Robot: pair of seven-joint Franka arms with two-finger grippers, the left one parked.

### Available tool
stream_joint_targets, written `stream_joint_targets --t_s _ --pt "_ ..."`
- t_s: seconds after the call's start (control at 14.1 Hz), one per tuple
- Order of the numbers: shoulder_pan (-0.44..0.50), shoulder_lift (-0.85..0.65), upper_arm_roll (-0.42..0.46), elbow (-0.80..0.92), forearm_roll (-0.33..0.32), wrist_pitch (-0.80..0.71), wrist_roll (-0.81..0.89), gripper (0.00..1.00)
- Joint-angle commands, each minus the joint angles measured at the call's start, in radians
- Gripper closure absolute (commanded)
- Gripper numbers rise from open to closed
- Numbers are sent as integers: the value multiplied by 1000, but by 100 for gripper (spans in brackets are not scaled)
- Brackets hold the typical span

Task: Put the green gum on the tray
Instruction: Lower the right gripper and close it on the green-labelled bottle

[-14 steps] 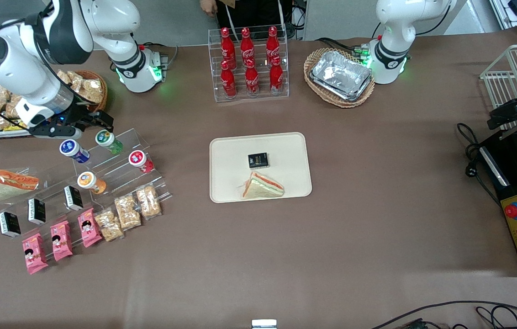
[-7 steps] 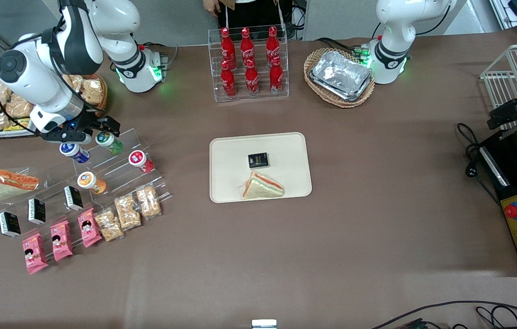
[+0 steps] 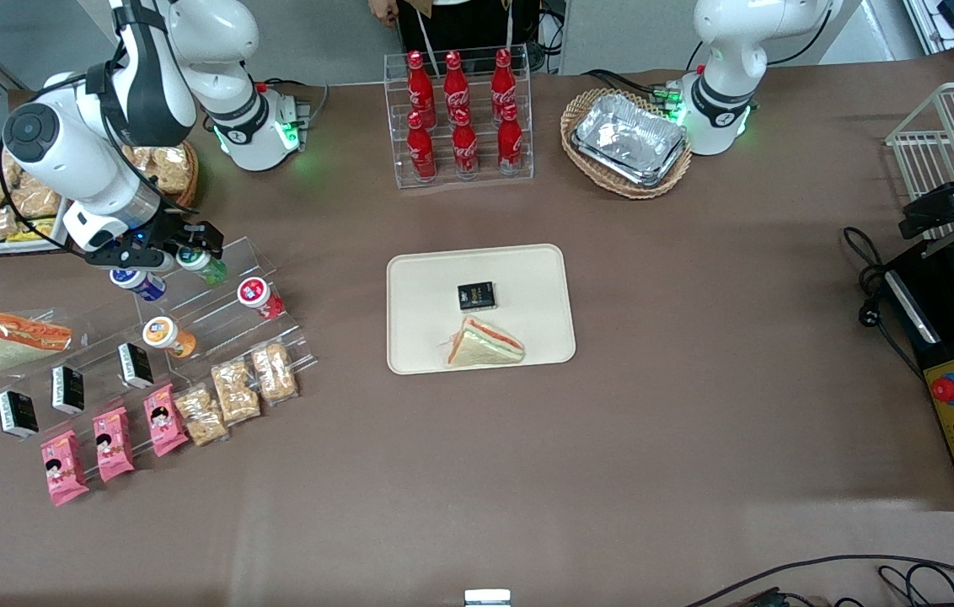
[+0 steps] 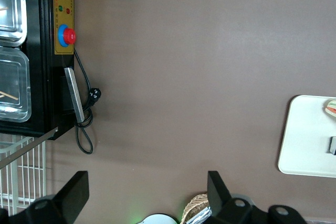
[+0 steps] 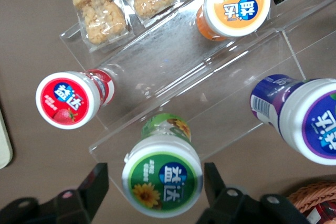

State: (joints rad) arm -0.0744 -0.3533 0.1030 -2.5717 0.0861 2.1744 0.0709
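Four gum bottles on the acrylic stand, and my gripper (image 3: 190, 246) now sits spread around the green one.

Compared with half a second ago, I see the gripper has come down closer over the green gum (image 5: 163, 180), whose lid it now partly covers in the front view; its fingers (image 5: 93, 181) flank the bottle, apart from the lid on either side, not clenched. The green gum stands on the clear stepped acrylic stand (image 3: 216, 295), on the step farthest from the front camera, well apart from the tray (image 3: 426, 287), which lies toward the table's middle. That tray is flat, cream, round-cornered, and carries a black box (image 3: 476, 295) and a wrapped sandwich (image 3: 485, 344). The gum's body is translucent green, its lid round, white, green-labelled. Beside it on the stand, the blue-bodied bottle (image 5: 302, 116) is cut off at the wrist picture's edge.
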Motion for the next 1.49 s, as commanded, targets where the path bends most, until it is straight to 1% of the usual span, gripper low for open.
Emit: stream_joint_targets --t_s 0.0,0.07,0.21,0.28,0.42,0.64,0.92,1.06,1.13,1.27,1.35,1.42 --pt "-4 11 -3 2 -9 28 -13 44" --pt "-5 11 -3 5 -9 27 -16 51" --pt "-10 11 -15 28 -3 10 -36 59" --pt "-8 11 -31 44 -3 -14 -52 61" --pt "-10 23 -36 123 -3 -79 -59 62" --pt "-12 53 -37 296 -3 -252 -60 62" --pt "-15 134 -51 598 -6 -505 -59 61" --pt "-15 166 -52 717 -6 -611 -57 61" --pt "-15 172 -52 754 -6 -649 -57 61" --pt "-12 175 -51 775 3 -671 -43 61" --pt "-1 171 -42 775 9 -673 -8 61" --pt "13 171 -25 774 39 -673 71 61"
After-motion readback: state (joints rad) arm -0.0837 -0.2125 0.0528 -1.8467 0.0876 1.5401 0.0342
